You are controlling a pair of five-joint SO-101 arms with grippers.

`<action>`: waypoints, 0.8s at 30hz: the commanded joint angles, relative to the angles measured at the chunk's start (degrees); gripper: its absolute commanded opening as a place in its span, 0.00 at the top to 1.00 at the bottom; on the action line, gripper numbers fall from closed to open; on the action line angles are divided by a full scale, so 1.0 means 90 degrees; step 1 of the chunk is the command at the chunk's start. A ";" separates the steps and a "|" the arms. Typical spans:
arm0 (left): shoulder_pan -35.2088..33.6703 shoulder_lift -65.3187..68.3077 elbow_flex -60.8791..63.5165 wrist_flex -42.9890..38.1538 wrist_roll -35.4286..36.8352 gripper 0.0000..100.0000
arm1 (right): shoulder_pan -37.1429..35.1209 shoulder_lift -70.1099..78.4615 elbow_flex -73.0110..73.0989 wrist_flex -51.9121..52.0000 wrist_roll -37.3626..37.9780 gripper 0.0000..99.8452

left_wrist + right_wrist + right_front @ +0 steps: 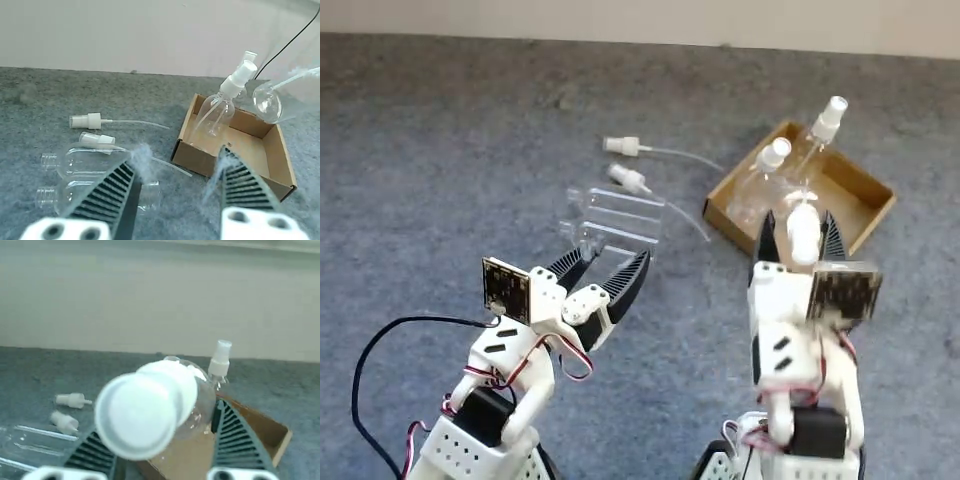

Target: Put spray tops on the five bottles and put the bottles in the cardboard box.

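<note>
From above, the whole layout: cardboard box (865, 200) on the grey carpet (440, 120), with the held bottle (803, 235) hanging over its near side. Added by the left wrist view: the round clear bottom of that bottle, tilted above the box, a thin tube running inside it. Added by the right wrist view: its white spray top (140, 412), close to the lens and pointing straight at it.

Right gripper (800, 220) clamped on the held bottle, one ribbed finger on each side of the clear body. Left gripper (178, 157) partly open and holding nothing, well above two uncapped bottles (75, 162) lying side by side on the carpet; not touching them.

Leaning inside the box: two capped bottles (770, 165), one behind the other. Just beyond the uncapped pair: two loose spray tops (623, 147) on their sides, long tubes trailing towards the box, one tube crossing the carpet between the lying bottles and the box wall
</note>
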 commanded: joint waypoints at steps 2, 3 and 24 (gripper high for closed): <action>-0.0161 -0.0103 0.0122 0.0010 0.0049 0.82 | 0.0591 0.1343 -0.0757 -0.0777 -0.0029 0.87; -0.0239 -0.0103 0.0122 0.0010 0.0049 0.84 | 0.0718 0.1587 -0.0835 -0.0806 -0.0029 0.87; -0.0571 -0.0103 0.0122 0.0000 0.0049 0.97 | 0.2173 0.6208 -0.1744 -0.3893 -0.0029 0.87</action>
